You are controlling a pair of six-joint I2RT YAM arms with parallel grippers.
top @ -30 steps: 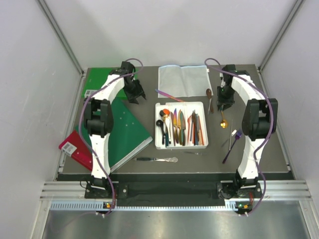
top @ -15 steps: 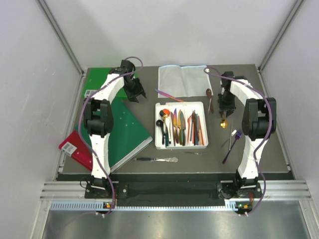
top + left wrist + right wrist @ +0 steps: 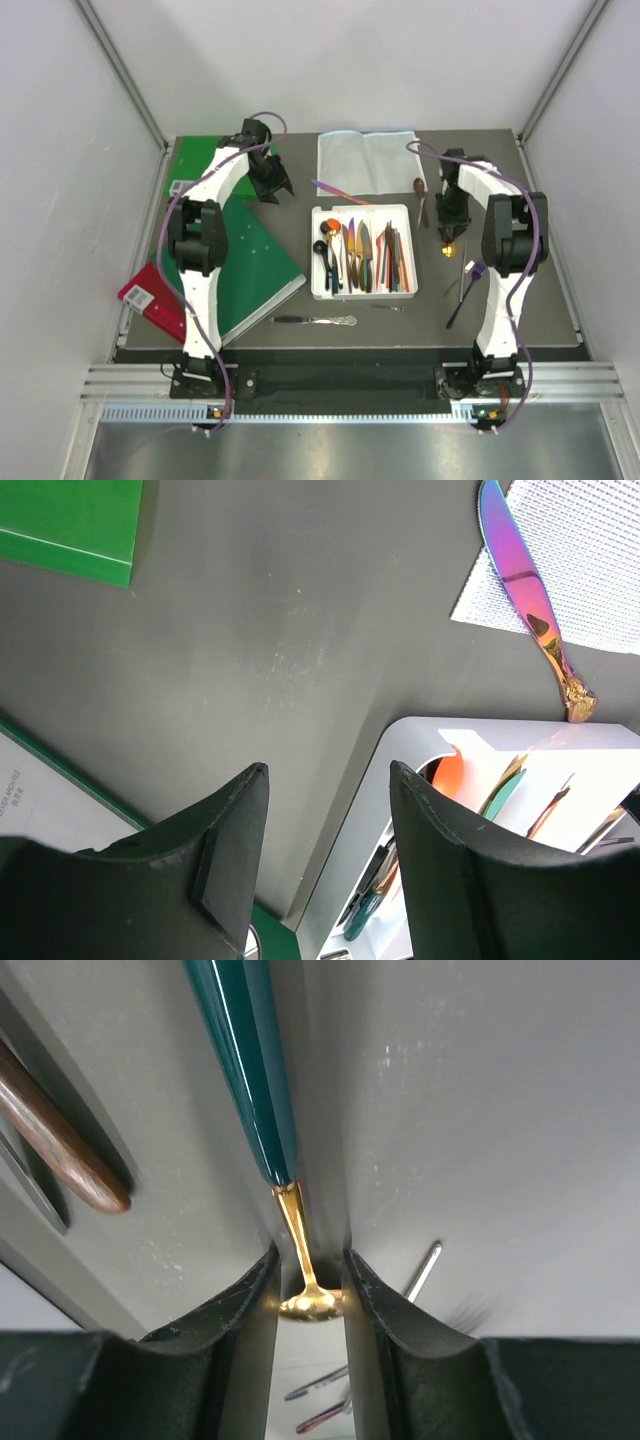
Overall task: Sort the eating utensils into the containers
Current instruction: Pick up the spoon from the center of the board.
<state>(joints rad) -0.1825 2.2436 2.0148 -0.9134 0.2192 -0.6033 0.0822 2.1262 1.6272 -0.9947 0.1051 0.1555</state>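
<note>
Right now the right end effector (image 3: 311, 1262) is down at the surface (image 3: 250, 630), between the white tray (image 3: 363, 209) and the right edge. Its fingers stand either side of the gold neck of a teal-handled spoon (image 3: 255, 1080). The jaws are set narrow. The small gold bowl nearly fills the gap, but as far as the wrist view shows they straddle the spoon and have not clamped it. The spoon lies flat, with its handle pointing away from the end effector. A brown wooden spoon (image 3: 60, 1140) rests just beside it, toward the far edge.

I judge the spoon light and rigid, with a polished, slippery finish. It sits so low that the fingertips must reach almost to the surface to catch it. The rounded bowl would likely squirt out under pressure. The flat-sided neck, or the start of the teal handle, looks the safer place to pinch, though the long handle may droop from there.

The left end effector (image 3: 328, 770) hangs wide and empty near the tray's far-left corner, close to an iridescent knife (image 3: 520, 580). More cutlery waits toward the near edge, including a purple fork (image 3: 468, 290) and a silver knife (image 3: 315, 321).
</note>
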